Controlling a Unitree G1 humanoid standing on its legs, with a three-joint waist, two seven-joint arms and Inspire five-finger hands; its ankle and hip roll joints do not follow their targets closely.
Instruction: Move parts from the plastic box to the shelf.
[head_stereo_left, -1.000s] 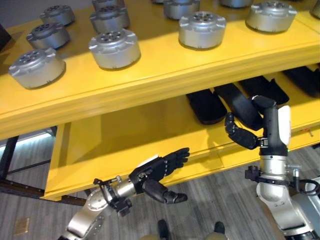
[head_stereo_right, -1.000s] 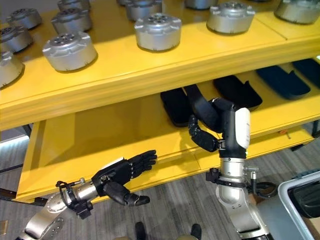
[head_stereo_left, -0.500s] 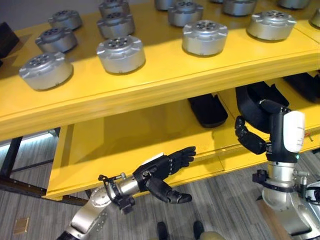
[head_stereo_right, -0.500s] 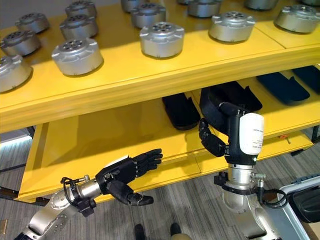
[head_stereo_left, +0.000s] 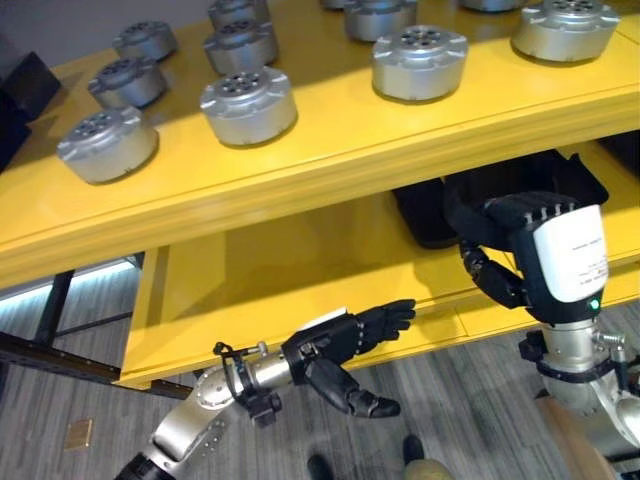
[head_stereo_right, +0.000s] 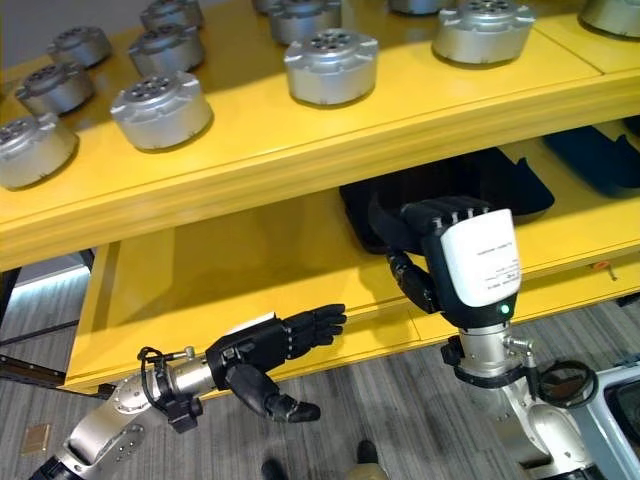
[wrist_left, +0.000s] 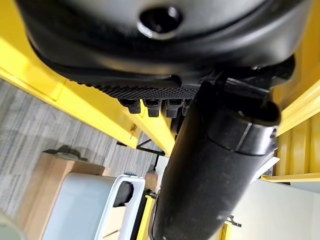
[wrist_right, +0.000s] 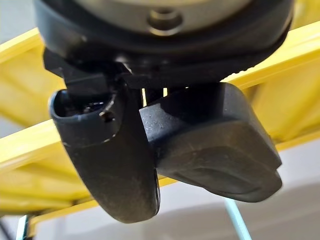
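My right hand (head_stereo_left: 530, 215) is shut on a black, flat, rounded part (head_stereo_right: 455, 185) and holds it up in front of the yellow shelf's lower level (head_stereo_left: 270, 270). The hand's white back faces me. In the right wrist view the thumb (wrist_right: 110, 165) presses against that black part (wrist_right: 220, 145). My left hand (head_stereo_left: 340, 340) is open with straight fingers just off the lower level's front edge, holding nothing. The left wrist view shows the left hand's palm (wrist_left: 150, 55) and the grey plastic box (wrist_left: 80, 210) on the floor.
Several silver round parts (head_stereo_left: 248, 105) stand on the yellow top level (head_stereo_left: 330, 150). More black parts (head_stereo_left: 420, 215) lie on the lower level to the right. The plastic box's rim (head_stereo_right: 628, 420) shows at the lower right. Grey plank floor lies below.
My right hand has risen with the black part and turned its white back towards me. The left hand has kept its pose. The camera has shifted a little.
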